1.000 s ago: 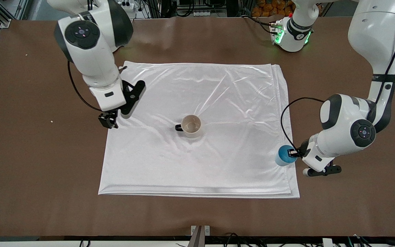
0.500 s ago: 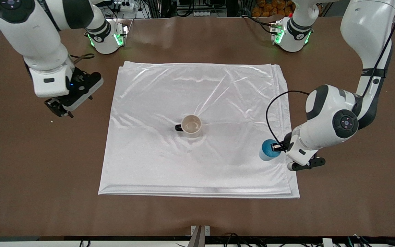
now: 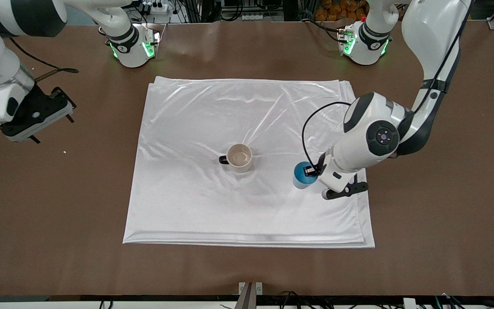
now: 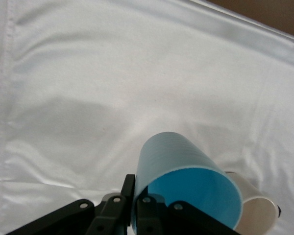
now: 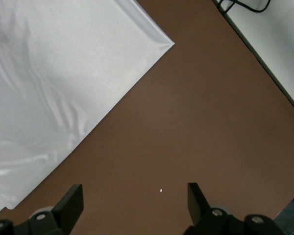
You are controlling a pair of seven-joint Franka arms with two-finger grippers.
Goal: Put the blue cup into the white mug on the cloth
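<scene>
One brown table [image 3: 444, 240] fills the front view, and one white cloth [image 3: 212, 206] covers its middle. Two arms work over it. The left gripper [image 3: 311, 172], right of centre in that frame, is clenched on the rim of the single blue cup [image 3: 302, 176], which hangs tilted over the cloth. The left wrist view shows the fingers [image 4: 137, 210] pinching the cup's wall at the bottom of the frame. The right gripper [image 5: 134, 203] waits spread apart over bare table at the far left edge of the front view. One white mug [image 3: 239, 157] stands upright at the cloth's centre, black handle pointing to frame left. Cloth alone lies between cup and mug.
</scene>
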